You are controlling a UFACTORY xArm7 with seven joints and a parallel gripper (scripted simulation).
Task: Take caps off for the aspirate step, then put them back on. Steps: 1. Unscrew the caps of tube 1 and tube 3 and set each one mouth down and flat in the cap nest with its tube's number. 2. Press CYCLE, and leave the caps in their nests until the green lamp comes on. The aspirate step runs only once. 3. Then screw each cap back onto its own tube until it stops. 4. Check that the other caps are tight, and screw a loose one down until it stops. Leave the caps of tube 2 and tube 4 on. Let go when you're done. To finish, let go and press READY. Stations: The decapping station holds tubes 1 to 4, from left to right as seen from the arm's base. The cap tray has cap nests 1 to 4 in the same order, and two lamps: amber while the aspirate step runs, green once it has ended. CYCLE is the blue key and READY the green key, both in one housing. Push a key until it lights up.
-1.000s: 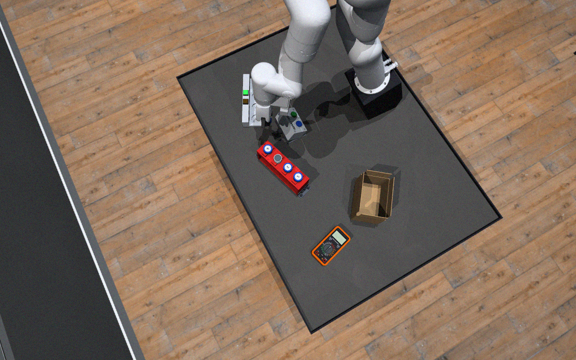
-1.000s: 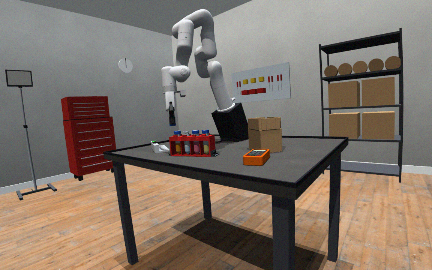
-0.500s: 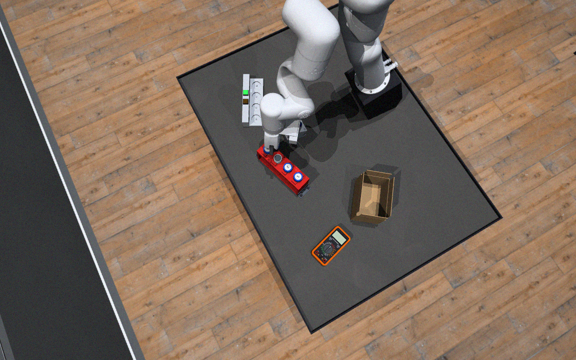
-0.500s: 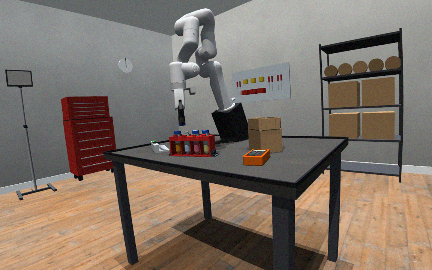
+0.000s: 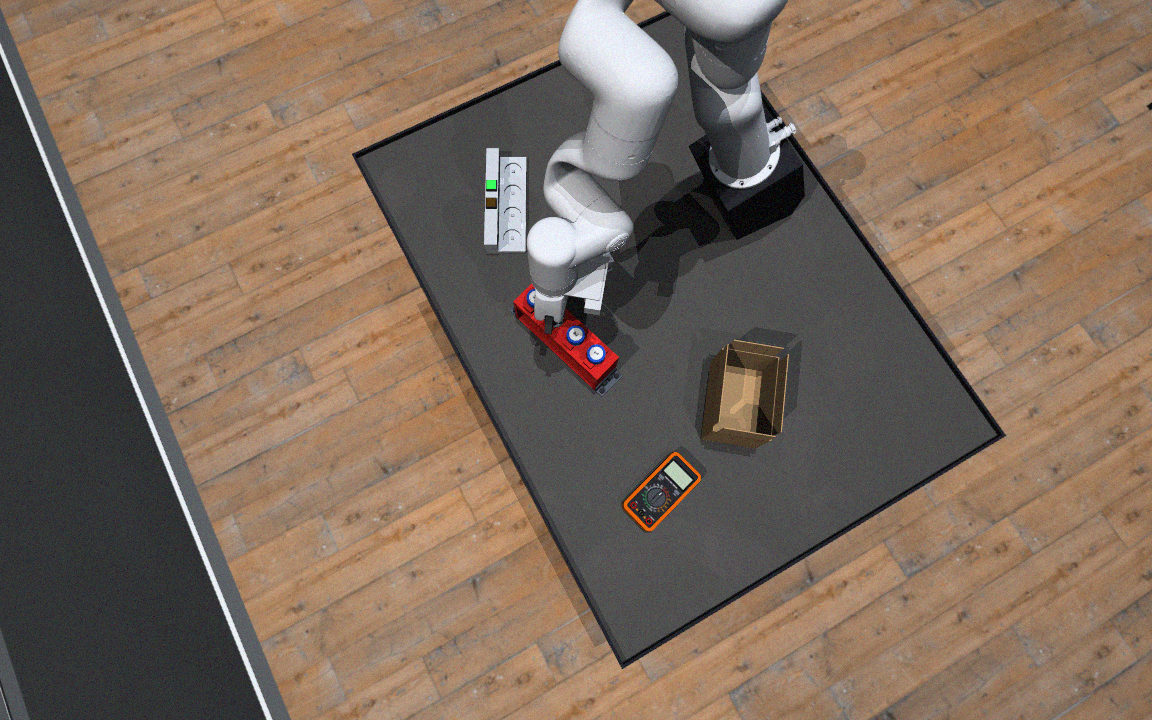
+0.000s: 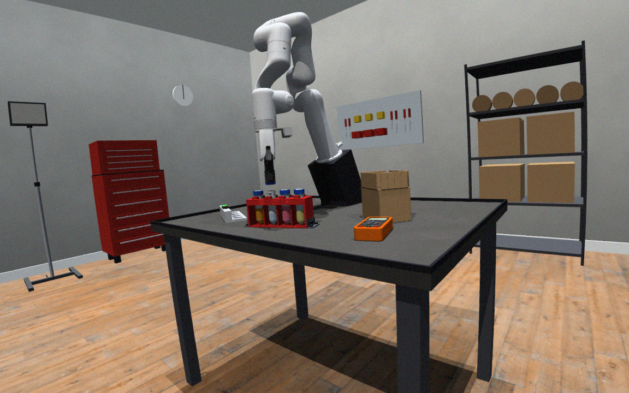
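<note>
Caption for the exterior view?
Gripper, shut on a cap, hovers over the uncapped tube in the red station.

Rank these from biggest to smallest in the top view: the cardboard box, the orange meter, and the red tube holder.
1. Red tube holder and cardboard box: too close to rank.
2. Orange meter: smallest.
</note>
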